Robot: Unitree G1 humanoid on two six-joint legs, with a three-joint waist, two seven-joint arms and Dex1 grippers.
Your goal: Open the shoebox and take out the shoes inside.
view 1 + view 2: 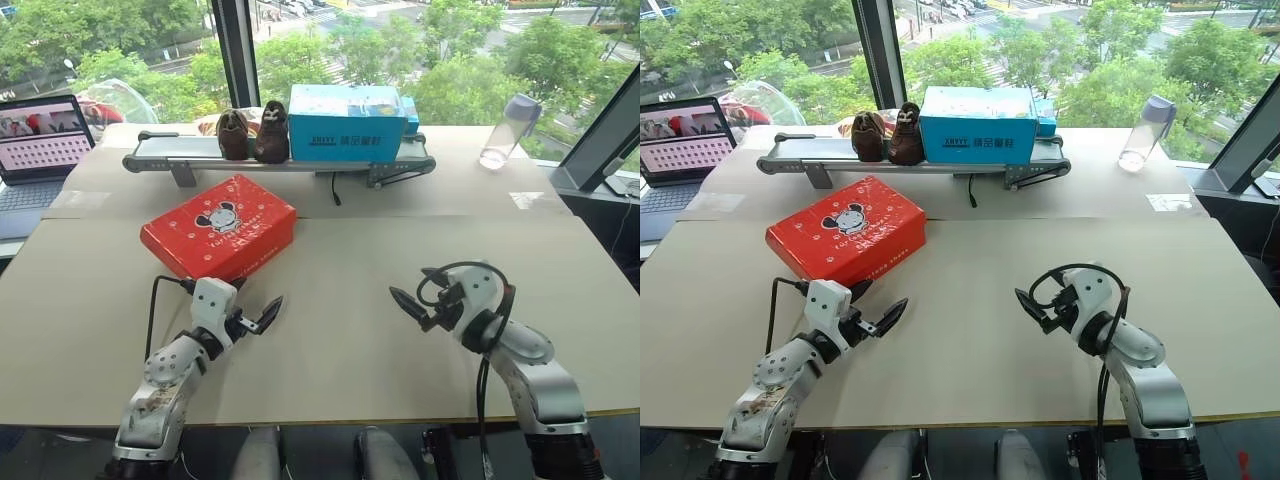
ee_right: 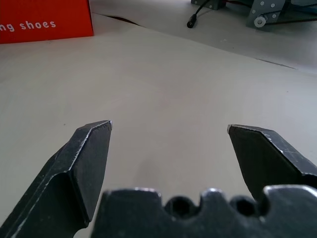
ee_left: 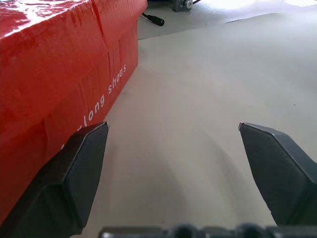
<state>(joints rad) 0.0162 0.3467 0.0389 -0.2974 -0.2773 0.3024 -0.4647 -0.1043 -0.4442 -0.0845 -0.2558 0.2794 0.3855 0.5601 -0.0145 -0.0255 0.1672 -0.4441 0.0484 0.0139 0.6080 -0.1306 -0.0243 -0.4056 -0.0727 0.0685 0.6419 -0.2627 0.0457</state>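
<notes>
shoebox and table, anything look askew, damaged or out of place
Mostly fine. The shoebox lies closed and intact on the table, but turned at an angle to the table edge rather than square. A loose cable end trails onto the table from the conveyor. Nothing looks spilled or broken.

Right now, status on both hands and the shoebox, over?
Left hand open, empty, beside the red cardboard shoebox. Right hand open, empty, apart from it. Lid shut. Nothing in the way.

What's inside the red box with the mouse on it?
Nobody can tell yet. The red shoebox lies on the table with its lid shut, so its inside is covered. Only the mouse picture, paw prints and lettering show.
</notes>
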